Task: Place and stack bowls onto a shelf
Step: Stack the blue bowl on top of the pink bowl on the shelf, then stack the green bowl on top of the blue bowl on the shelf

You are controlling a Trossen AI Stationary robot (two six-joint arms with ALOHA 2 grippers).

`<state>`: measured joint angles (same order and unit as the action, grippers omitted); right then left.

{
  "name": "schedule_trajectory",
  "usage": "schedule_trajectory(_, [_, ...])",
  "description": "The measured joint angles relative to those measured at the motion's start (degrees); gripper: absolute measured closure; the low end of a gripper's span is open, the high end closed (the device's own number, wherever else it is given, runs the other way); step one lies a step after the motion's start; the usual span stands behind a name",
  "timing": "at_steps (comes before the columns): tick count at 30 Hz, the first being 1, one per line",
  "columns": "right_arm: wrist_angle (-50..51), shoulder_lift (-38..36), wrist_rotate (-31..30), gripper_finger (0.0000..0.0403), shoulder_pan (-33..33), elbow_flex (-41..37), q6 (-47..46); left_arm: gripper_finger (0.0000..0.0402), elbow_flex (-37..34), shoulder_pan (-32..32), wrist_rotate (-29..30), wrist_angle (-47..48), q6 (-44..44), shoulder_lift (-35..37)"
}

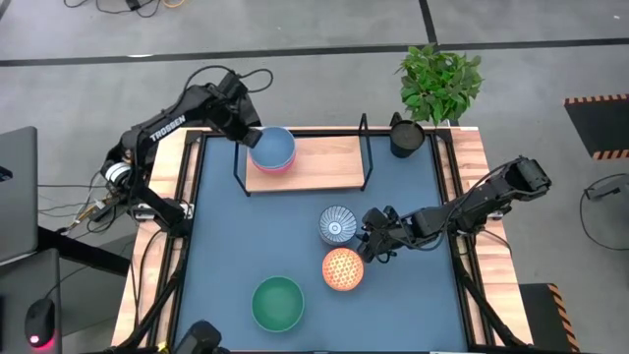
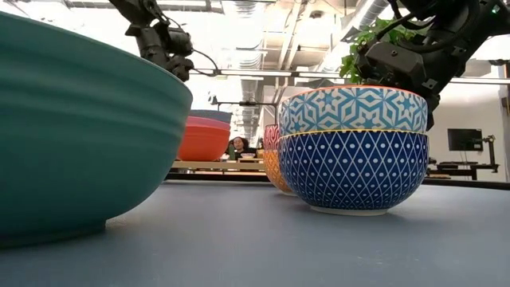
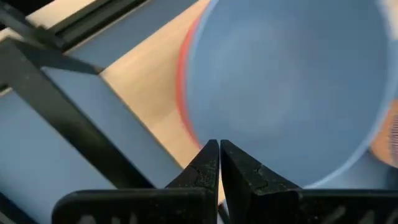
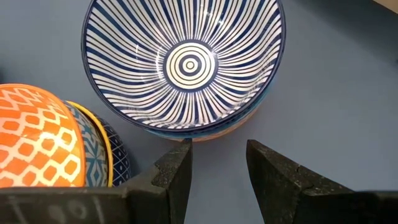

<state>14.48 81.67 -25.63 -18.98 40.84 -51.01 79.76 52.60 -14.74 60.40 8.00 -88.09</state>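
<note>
A bright blue bowl point(image 1: 273, 147) sits nested in a pink-red bowl point(image 1: 267, 165) at the left end of the wooden shelf point(image 1: 324, 162). My left gripper point(image 1: 253, 139) is shut, its fingertips point(image 3: 219, 148) at the blue bowl's point(image 3: 286, 81) near rim. A white bowl with blue stripes point(image 1: 337, 225), an orange dotted bowl point(image 1: 343, 268) and a teal bowl point(image 1: 278, 303) stand upright on the blue tabletop. My right gripper point(image 1: 371, 244) is open, low over the table, just right of the striped bowl point(image 4: 183, 62), with the orange bowl point(image 4: 37, 137) beside it. My left gripper's shut fingertips point(image 3: 208, 155) stand at the blue bowl's rim point(image 3: 267, 180), coming from the table's left, slanting down. I cannot tell whether they touch it.
A black cup point(image 1: 405, 136) stands at the shelf's right end, and a potted plant point(image 1: 439, 79) is behind it. The shelf's black wire frame point(image 1: 366, 147) rises at both ends. The right half of the shelf board is bare wood. The tabletop's left side point(image 1: 226, 246) is open.
</note>
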Motion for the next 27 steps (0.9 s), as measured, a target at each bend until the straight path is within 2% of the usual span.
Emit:
schedule_trajectory(4, [-0.02, 0.00, 0.02, 0.0226, 0.00, 0.00, -0.02, 0.0401, 2.75, -1.06, -3.27, 1.16, -0.05, 2.17])
schedule_trajectory(8, [-0.12, 0.00, 0.02, 0.0226, 0.00, 0.00, -0.04, 0.0401, 3.25, -4.26, -9.68, 2.61, -1.98, 6.94])
schedule_trajectory(10, [-0.15, 0.00, 0.02, 0.0226, 0.00, 0.00, -0.04, 0.0401, 3.33, -7.51, -11.94, 4.10, -2.66, 10.30])
schedule_trajectory(13, [-0.19, 0.00, 0.01, 0.0226, 0.00, 0.00, -0.04, 0.0401, 3.33, -15.11, -11.48, 5.47, -1.86, 14.96])
schedule_trajectory(17, [-0.42, 0.00, 0.00, 0.0226, 0.00, 0.00, -0.04, 0.0401, 1.35, -29.74, -6.54, 2.11, 4.42, 20.72])
schedule_trajectory(20, [-0.46, 0.00, -0.02, 0.0226, 0.00, 0.00, -0.04, 0.0396, -1.06, -42.05, 0.23, -1.49, 10.76, 23.14])
schedule_trajectory(27, [-0.48, 0.15, 0.02, 0.0226, -0.05, 0.00, -0.06, 0.0338, -8.91, -67.36, 16.70, -10.31, 22.41, 24.20])
